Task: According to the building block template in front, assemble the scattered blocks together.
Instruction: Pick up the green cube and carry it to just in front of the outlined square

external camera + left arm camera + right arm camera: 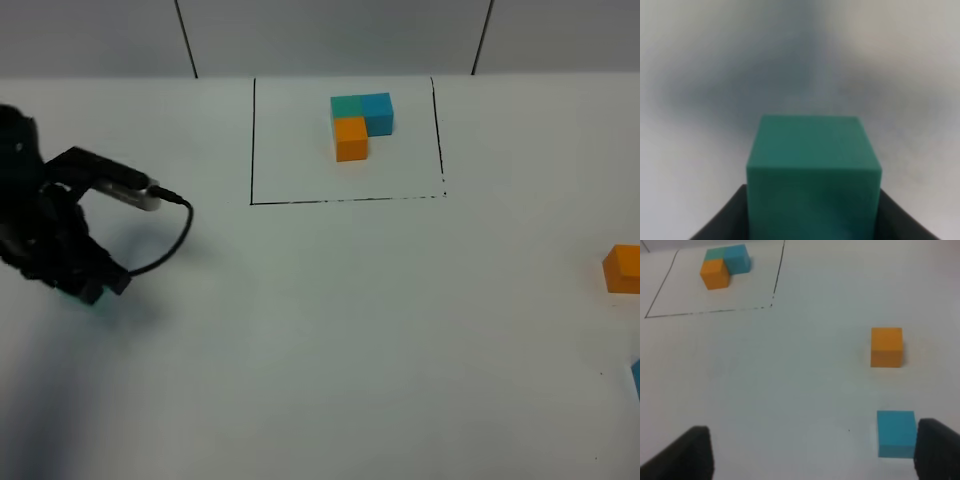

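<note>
Right gripper point(810, 455) open wide, holding nothing; blue cube point(896, 432) just beside one jaw, orange cube point(886, 346) farther on. Left gripper point(85, 285), at left side, clamped on teal cube point(812, 165). Far: black frame point(340, 200) encloses template point(360, 122), with teal, blue and orange joined in an L.

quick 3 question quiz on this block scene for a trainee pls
1. True or false: the left gripper is shut on the small teal-green cube.
2. In the black-framed L-shaped block template, which cube sits nearest the frame line closest to the robot? A teal, B orange, C blue.
3. How many unframed cubes lie on the white table near the open right gripper?

Key: 1 true; 2 B; 3 two, the loose orange cube and the loose blue cube.
</note>
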You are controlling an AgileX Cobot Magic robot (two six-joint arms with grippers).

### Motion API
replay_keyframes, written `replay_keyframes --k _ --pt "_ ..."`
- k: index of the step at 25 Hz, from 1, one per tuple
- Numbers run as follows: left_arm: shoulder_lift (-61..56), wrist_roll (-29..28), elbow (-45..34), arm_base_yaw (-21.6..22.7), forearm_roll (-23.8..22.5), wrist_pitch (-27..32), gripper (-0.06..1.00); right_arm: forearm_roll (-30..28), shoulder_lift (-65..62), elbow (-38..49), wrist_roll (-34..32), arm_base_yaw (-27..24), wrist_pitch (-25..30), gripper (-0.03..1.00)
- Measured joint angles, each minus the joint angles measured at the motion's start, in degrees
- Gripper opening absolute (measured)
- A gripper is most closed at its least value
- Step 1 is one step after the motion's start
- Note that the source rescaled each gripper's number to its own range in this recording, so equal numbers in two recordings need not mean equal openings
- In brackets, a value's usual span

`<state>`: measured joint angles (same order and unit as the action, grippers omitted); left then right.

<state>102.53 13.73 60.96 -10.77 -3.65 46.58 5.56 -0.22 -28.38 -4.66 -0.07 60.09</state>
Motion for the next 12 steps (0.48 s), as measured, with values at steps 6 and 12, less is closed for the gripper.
replay_keyframes --k 6,12 --pt "9.07 13.56 17.97 -10.48 -0.18 11.95 0.01 0.0 0.0 0.0 0.0 0.0 0.0 0.64" --pt "18.31 21.28 38.13 -17.57 -0.42 21.68 0.01 0.0 0.0 0.0 0.0 0.0 0.0 0.64"
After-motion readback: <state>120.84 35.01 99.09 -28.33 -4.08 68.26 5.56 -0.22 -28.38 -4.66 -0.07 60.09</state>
